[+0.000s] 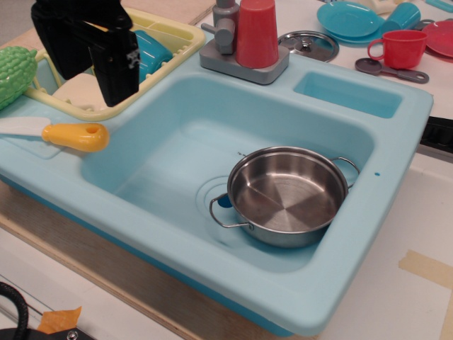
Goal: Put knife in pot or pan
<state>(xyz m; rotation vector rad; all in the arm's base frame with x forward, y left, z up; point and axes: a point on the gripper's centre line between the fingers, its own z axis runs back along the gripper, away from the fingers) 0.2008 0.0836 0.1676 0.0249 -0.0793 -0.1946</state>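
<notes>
Knife (53,133) sits on the sink's (396,152) left ledge, long axis roughly left-right, yellow handle toward the basin. Tool (83,69) hangs just above and behind it, fingers spread, gripping nothing. Pot (287,195) is in the basin, well to the right. One knife, one pot, one arm.

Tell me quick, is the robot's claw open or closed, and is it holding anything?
Gripper: open and holding nothing, hanging above the yellow dish rack. The knife lies untouched on the sink's left ledge.
</notes>
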